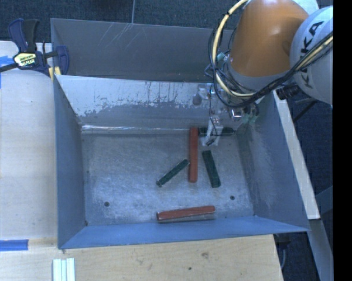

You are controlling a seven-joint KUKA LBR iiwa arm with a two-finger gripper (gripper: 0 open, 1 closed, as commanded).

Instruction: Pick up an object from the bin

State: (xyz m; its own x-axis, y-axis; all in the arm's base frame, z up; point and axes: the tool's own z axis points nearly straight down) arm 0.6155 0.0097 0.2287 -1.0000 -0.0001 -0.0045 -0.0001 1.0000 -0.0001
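My gripper (209,134) hangs low at the back right of the bin floor, its metal fingertips just above the top ends of two sticks. A red-brown stick (192,156) lies upright in the picture, its upper end right beside the fingertips. A dark green stick (211,168) lies just right of it, tilted slightly, with its top end under the gripper. A second dark green stick (173,172) lies slanted to the left of the red one. A third dark green stick lies crosswise at the fingers.
A longer red-brown bar (186,213) lies flat along the front wall of the bin. The arm's orange dome and looped cables hang over the back right corner, close to the right wall.
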